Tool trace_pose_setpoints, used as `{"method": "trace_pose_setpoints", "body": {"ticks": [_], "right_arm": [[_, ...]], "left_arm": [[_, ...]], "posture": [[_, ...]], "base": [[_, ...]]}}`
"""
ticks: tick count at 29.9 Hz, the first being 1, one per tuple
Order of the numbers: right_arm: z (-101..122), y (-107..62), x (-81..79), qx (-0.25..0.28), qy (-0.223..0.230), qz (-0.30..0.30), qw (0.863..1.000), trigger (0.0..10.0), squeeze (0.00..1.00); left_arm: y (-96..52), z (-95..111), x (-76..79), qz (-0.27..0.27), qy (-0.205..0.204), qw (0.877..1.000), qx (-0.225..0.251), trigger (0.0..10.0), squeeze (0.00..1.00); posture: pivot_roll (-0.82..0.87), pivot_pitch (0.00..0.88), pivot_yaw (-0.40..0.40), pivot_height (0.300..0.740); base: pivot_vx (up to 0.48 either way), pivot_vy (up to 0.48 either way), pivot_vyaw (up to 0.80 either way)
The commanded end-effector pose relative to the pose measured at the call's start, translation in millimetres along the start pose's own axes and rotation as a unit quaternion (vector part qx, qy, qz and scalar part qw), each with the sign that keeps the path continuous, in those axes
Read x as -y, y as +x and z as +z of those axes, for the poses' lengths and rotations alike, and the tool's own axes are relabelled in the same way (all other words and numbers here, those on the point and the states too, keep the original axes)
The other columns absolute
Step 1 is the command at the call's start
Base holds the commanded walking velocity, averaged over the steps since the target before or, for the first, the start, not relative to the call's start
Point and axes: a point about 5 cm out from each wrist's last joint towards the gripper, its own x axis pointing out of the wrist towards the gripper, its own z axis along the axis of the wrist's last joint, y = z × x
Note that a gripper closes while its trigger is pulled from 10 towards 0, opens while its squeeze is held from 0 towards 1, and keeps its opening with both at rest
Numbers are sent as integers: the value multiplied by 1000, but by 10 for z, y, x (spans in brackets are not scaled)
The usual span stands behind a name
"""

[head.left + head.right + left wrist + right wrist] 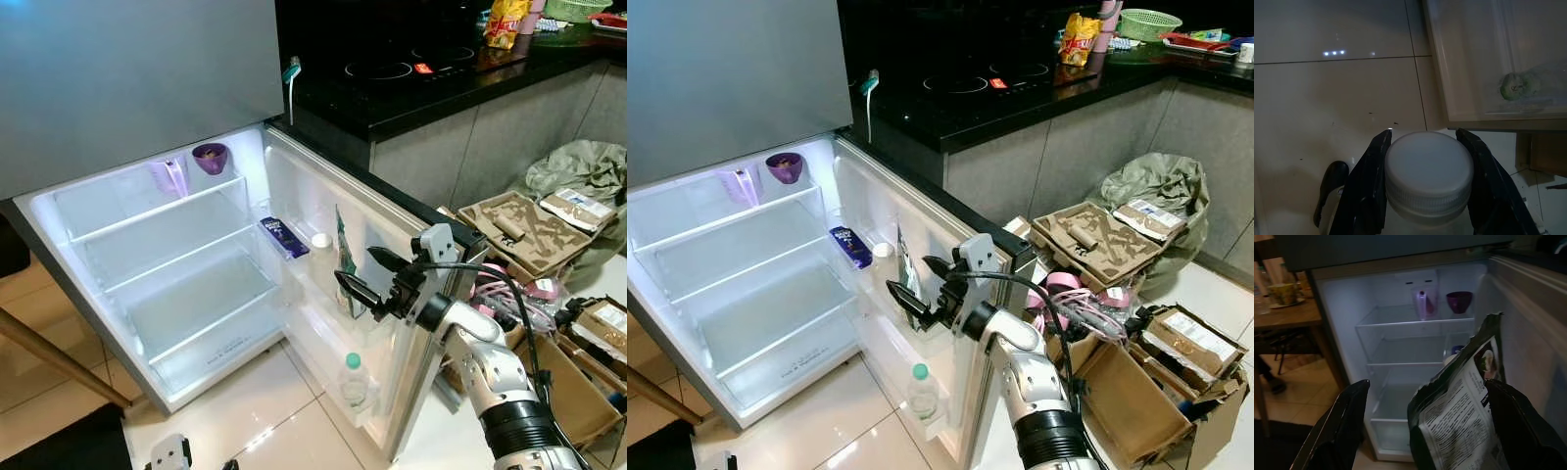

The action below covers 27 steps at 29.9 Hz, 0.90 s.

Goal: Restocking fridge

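Observation:
The fridge (pixel 147 255) stands open, its shelves lit and mostly bare. In its door shelf (pixel 323 294) a dark green pouch (pixel 345 257) stands upright. My right gripper (pixel 355 266) is open at the pouch; in the right wrist view the pouch (pixel 1464 421) sits between the wide-apart fingers (pixel 1337 431) without being clamped. My left gripper (pixel 1423 132) hangs low over the floor tiles, shut on a bottle with a white cap (pixel 1427 166).
A purple bowl (pixel 210 157) and a clear jug (pixel 168 176) sit on the top shelf. The door holds a blue carton (pixel 284 237), a white-capped bottle (pixel 320 257) and a green-capped bottle (pixel 354 380). Cardboard boxes (pixel 519 230) crowd the floor on the right.

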Motion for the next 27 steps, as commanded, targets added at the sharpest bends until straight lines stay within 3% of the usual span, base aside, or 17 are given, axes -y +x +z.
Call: {"method": "trace_pose_setpoints", "body": {"ticks": [1, 8, 17, 26, 27], "right_arm": [[-32, 12, 9, -5, 4, -9, 1000, 10000, 0], [-120, 85, 20, -31, 1, -47, 998, 10000, 0], [-176, 197, -142, -29, 18, -36, 999, 10000, 0], [-209, 255, -156, -42, 2, -49, 998, 10000, 0], [-210, 261, -150, -45, -1, -53, 998, 0, 0]], "left_arm": [[-94, -273, -70, 18, -24, 998, -51, 10000, 0], [-96, -280, -69, 18, -26, 998, -50, 10000, 0], [-96, -292, -61, 18, -28, 998, -51, 10000, 0], [-102, -285, -75, 19, -30, 998, -49, 10000, 0], [-102, -285, -76, 19, -31, 998, -48, 10000, 0]], "posture": [[-98, 20, 10, 740], [-99, 22, 7, 740], [-100, 27, 9, 740], [-100, 27, 9, 740], [-95, 34, 8, 740]], "base": [[0, 0, 0], [0, 0, 0], [0, 0, 0], [0, 0, 0], [0, 0, 0]]}}
